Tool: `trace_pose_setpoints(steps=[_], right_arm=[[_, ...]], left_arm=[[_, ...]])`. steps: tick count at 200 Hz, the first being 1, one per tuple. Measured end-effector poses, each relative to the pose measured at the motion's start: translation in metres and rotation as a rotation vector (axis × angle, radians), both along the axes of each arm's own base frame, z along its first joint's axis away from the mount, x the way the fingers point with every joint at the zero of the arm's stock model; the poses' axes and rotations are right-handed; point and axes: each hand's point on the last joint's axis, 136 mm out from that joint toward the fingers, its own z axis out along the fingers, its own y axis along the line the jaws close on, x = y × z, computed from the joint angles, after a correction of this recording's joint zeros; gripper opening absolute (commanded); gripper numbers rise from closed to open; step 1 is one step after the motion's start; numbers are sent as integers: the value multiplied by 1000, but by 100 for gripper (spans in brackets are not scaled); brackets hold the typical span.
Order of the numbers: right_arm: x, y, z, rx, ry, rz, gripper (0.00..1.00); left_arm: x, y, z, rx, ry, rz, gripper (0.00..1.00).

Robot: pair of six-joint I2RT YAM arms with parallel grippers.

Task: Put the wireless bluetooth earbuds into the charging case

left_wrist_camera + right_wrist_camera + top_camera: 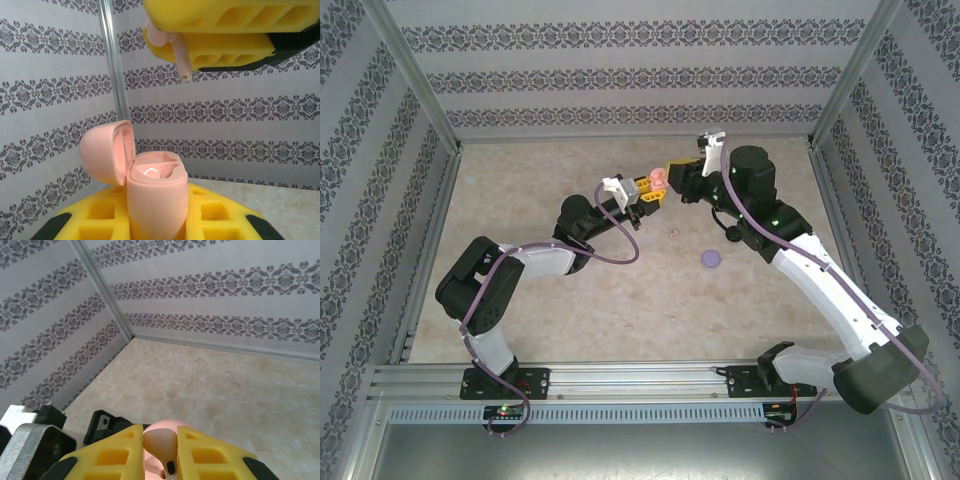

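Observation:
My left gripper (648, 188) (157, 222) is shut on a pale pink charging case (658, 178) (157, 197), held upright above the table. The case's lid (106, 152) is hinged open to the left, and its sockets face up. My right gripper (673, 173) (161, 452) is shut on a pale pink earbud (161, 442) (179, 54). In the left wrist view that earbud hangs stem down between the right gripper's yellow fingers (220, 25), above the open case and slightly to its right, not touching it. The pink case (172, 424) shows blurred just beyond the earbud.
A round purple case (711, 258) lies shut on the table to the right of centre. A small pinkish thing (675, 233) lies on the table just below the grippers. Patterned walls and metal frame posts (114, 60) enclose the table.

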Motion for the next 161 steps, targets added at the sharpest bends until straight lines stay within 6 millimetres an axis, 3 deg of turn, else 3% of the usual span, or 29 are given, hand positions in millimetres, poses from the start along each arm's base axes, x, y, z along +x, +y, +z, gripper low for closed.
trace_pose_setpoints(steps=[46,121,161], right_arm=[[-5,12,-2,6,-7,39,18],[3,17,-28,-19,39,38,18],[4,17,-29,-19,38,37,18]], left_arm=[[0,0,0,0,1,0,0],[0,0,1,-1,1,-1,0],[-1,-1,2,0,-1,-7,0]])
